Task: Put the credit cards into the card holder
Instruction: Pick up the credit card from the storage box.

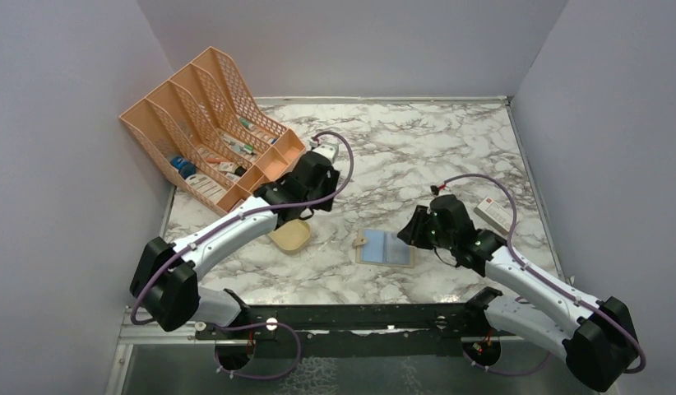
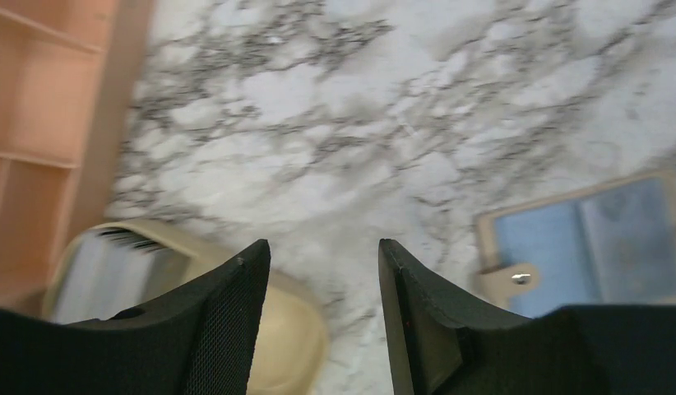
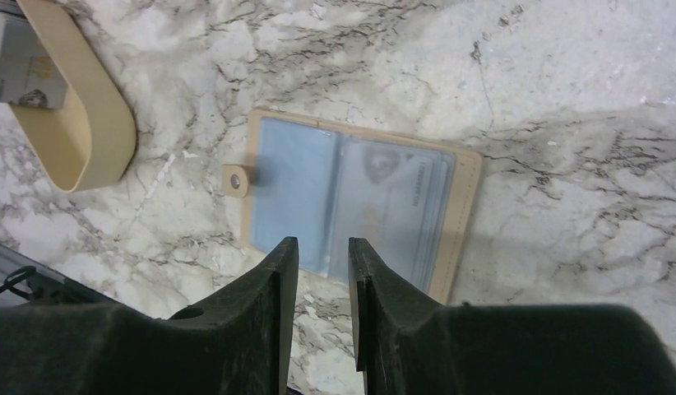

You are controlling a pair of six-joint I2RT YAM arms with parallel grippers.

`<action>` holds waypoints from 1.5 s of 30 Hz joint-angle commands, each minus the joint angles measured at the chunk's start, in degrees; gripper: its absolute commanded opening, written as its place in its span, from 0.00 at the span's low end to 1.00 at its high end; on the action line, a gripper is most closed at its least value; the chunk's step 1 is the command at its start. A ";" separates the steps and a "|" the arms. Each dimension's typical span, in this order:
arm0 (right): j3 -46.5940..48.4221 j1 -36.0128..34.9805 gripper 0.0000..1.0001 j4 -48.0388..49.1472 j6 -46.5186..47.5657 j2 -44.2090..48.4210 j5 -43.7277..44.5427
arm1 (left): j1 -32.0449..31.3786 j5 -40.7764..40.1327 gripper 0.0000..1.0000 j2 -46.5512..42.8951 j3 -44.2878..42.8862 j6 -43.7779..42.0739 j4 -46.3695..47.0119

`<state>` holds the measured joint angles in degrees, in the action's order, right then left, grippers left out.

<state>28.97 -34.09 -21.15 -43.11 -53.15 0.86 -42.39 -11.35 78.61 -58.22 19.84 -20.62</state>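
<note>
Left end effector: half open, empty, near dish holding the credit cards. Right end effector: narrowly parted, empty, above card holder lying open on counter. Step judged: card pickup; next requires pinching one thin edge.

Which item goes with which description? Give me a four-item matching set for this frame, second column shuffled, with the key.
Things:
1. card holder
2. oval dish
3. mesh file rack
4. white box

Descriptions:
A. orange, at the far left corner of the table
B. near the table's right edge, red mark on top
C. lying open at the middle, blue-grey pockets facing up
D. beige, left of the middle, credit cards in it

Pairs: 1-C, 2-D, 3-A, 4-B
</note>
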 commanded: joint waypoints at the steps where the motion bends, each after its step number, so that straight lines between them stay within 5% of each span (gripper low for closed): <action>1: 2.31 -0.28 0.30 4.71 3.10 0.16 -2.81 | 3.31 -10.65 0.54 -4.28 -0.91 -15.75 -10.58; 16: 4.96 -0.28 0.30 5.00 6.16 -1.38 -6.01 | 9.40 -15.09 0.53 -2.99 9.25 -25.96 -6.04; 32: 4.62 -0.24 0.29 5.72 6.52 -0.28 -7.64 | 11.01 -18.22 0.52 5.23 7.47 -28.00 -5.67; 45: 3.99 -0.28 0.30 6.28 7.43 1.47 -7.07 | 11.01 -26.96 0.39 9.25 4.21 -27.89 -7.19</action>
<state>33.56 -34.09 -16.64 -37.12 -51.96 -5.48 -31.86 -32.51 87.05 -51.72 -7.62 -27.20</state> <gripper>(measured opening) 0.296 0.408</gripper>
